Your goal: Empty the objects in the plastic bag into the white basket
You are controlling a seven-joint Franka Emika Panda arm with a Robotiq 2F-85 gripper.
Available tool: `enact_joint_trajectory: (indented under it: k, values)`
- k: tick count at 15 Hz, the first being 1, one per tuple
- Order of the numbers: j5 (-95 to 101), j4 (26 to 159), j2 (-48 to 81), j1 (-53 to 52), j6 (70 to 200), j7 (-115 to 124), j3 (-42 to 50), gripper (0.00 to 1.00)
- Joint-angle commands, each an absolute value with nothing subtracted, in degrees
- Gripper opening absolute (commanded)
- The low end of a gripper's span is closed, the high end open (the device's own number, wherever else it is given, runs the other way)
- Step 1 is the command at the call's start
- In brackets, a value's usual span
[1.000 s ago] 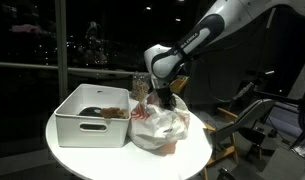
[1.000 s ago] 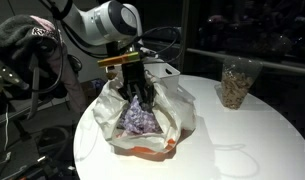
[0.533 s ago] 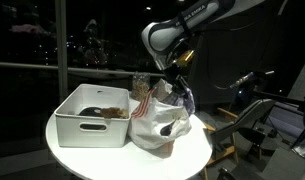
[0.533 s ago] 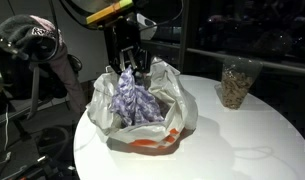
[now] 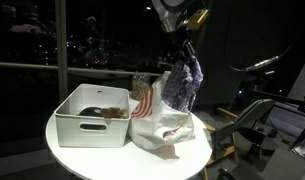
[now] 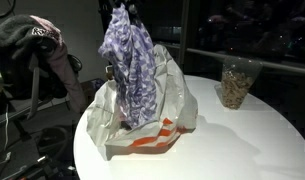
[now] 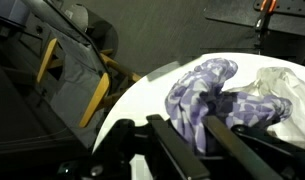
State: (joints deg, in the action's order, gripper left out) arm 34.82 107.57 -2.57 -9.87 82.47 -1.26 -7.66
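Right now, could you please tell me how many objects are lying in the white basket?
2: a dark round object near the middle of the white basket and a brownish item at its end nearest the plastic bag. Its wall may hide others.

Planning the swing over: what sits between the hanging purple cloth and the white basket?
The striped edge of the plastic bag stands between the purple cloth and the white basket, in an exterior view.
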Motion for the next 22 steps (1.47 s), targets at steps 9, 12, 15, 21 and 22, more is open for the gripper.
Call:
enact_joint_trajectory:
  k: [9, 12, 15, 21, 22]
  values:
    - [37.06, 96.71, -12.25, -12.51, 85.44, 15.29, -17.39, 0.02]
    - [38.59, 93.79, -11.28, -13.81, 88.84, 20.18, -20.86, 0.02]
    - [41.96, 92.6, -9.86, -14.72, 95.06, 24.18, -23.58, 0.02]
    - [54.12, 89.03, -0.92, -16.13, 112.45, 33.16, -26.03, 0.02]
    - [56.42, 88.2, 1.06, -16.63, 115.68, 34.62, -25.73, 0.02]
